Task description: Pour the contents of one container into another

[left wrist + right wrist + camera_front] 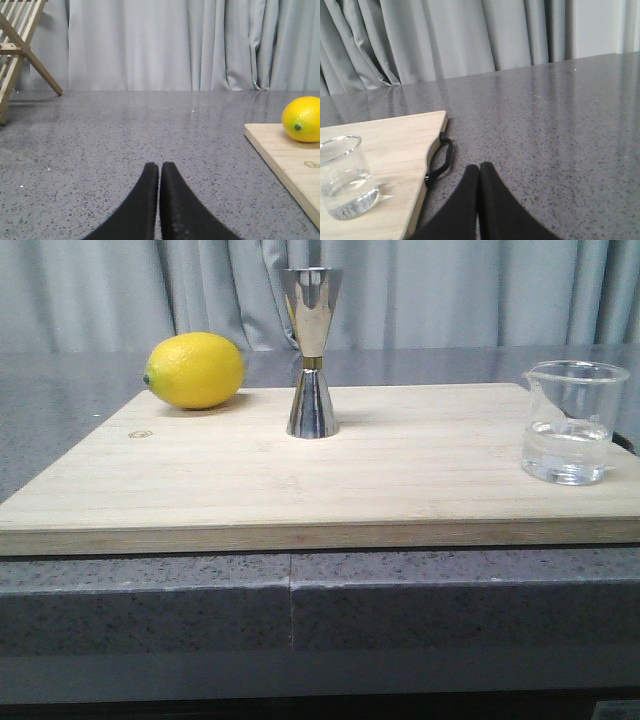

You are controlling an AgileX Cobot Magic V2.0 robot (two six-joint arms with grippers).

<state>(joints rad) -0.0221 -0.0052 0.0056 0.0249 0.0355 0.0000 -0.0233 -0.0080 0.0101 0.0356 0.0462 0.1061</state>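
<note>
A steel jigger [312, 352] stands upright in the upper middle of the front view, its long axis vertical, wide mouth up and narrow gold waist halfway down; what is inside it cannot be seen. It rests on a pale wooden cutting board [300, 490] that fills the middle of the frame. At the right edge of the frame a clear glass beaker [571, 422] stands upright on the board, its pouring lip turned toward the jigger, with clear liquid filling roughly the lower half. A lemon [195, 370] lies on its side at the upper left of the board, its long axis running left to right.

The left gripper [159, 169] hovers over bare grey counter [125, 140], its jaws pressed together and holding nothing. The right gripper [479, 169] likewise has its jaws together and empty, near the board's black handle [440, 161].
</note>
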